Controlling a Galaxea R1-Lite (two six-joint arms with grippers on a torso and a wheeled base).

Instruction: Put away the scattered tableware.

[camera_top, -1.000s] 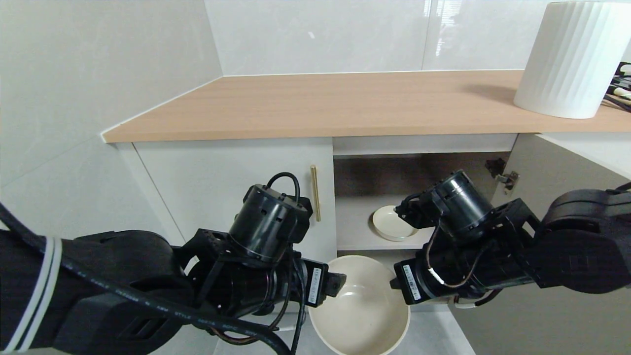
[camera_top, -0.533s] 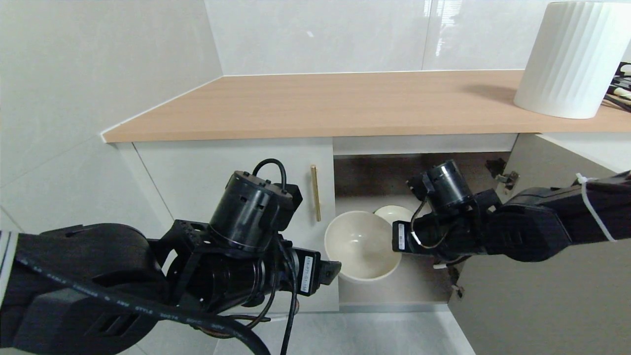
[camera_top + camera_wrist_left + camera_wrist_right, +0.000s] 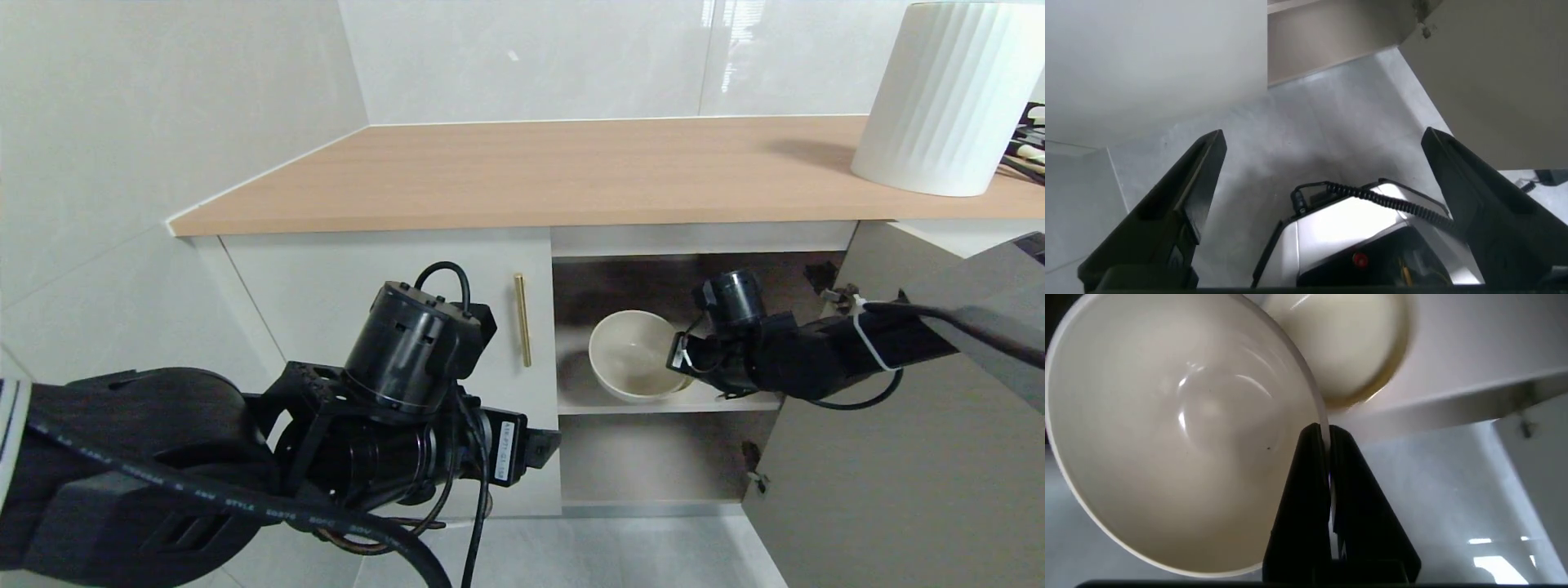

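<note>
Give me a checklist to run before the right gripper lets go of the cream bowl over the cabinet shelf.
1. Grip: right gripper shut on the rim of the large glossy cream bowl: ok.
2. Bowl over the white cabinet shelf: ok.
3. Bowl base seated on the shelf: cannot tell.
4. Bowl clear of the small round cream plate behind it: cannot tell.
5. Grey cabinet door swung open: ok.
6. Left gripper open, empty, away from the shelf: ok.
</note>
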